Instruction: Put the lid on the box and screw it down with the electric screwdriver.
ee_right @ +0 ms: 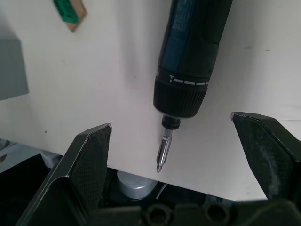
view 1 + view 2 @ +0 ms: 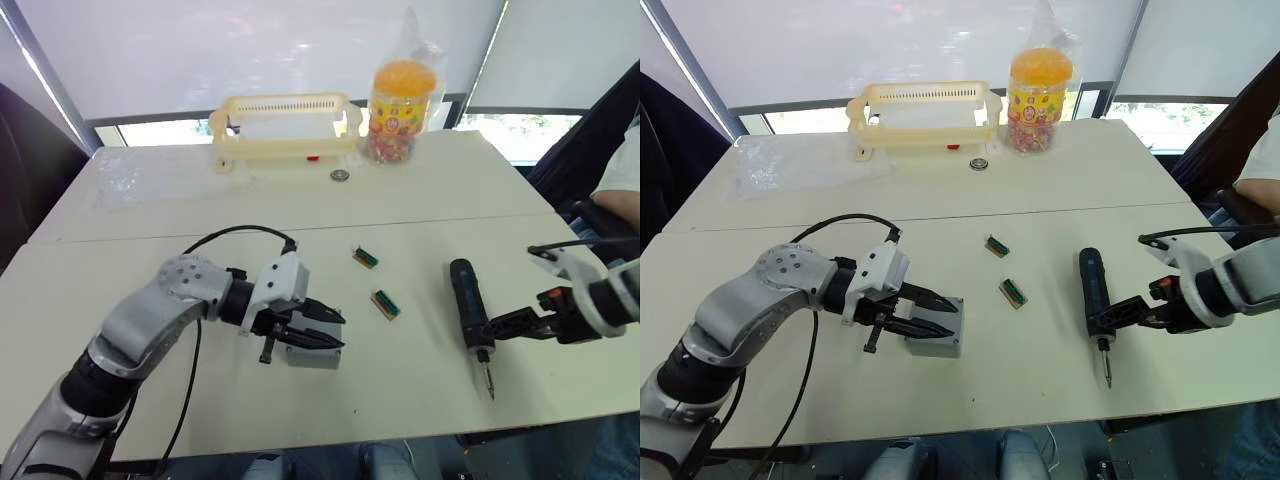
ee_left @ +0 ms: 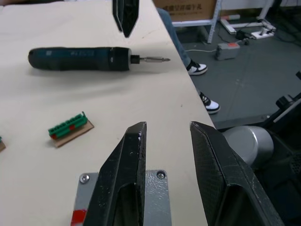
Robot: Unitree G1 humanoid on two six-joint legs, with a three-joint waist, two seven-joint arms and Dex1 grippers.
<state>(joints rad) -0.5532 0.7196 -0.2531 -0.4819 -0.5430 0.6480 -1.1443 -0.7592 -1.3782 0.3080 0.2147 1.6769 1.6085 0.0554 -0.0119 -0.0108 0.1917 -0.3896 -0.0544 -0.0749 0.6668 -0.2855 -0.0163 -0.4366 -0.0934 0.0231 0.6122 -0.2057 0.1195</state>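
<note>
The electric screwdriver (image 2: pixel 1093 292) lies flat on the table (image 2: pixel 1060 200), on the robot's right half of it. Its long axis runs roughly front to back, the black-and-blue body at the far end and the thin metal bit (image 2: pixel 1105 365) pointing toward the near edge of the table. In the right wrist view the bit tip sits close to that edge.

The right claw (image 1: pixel 178 155) is beside the tool's bit end, on its right side, fingers spread wide. The chuck and bit lie between the two fingers (image 1: pixel 89 160) in that view; neither finger touches the tool.

The box (image 2: pixel 933 340) stands on the table in front of the robot's left side, well apart from the screwdriver. Its top face is a flat grey plate with screw heads at the corners and a red mark at one side; I cannot tell whether this plate is the lid resting in place. The left claw (image 2: pixel 335 332) is over the box, its fingers parted with a narrow gap and gripping nothing, the tips reaching across the top face toward the robot's right.

Two small green-brown blocks (image 2: pixel 1013 292) lie between box and screwdriver. At the far side of the table stand a cream slotted basket (image 2: pixel 925 120), a jar with an orange lid (image 2: pixel 1038 90) and a small round metal item (image 2: pixel 979 163).
</note>
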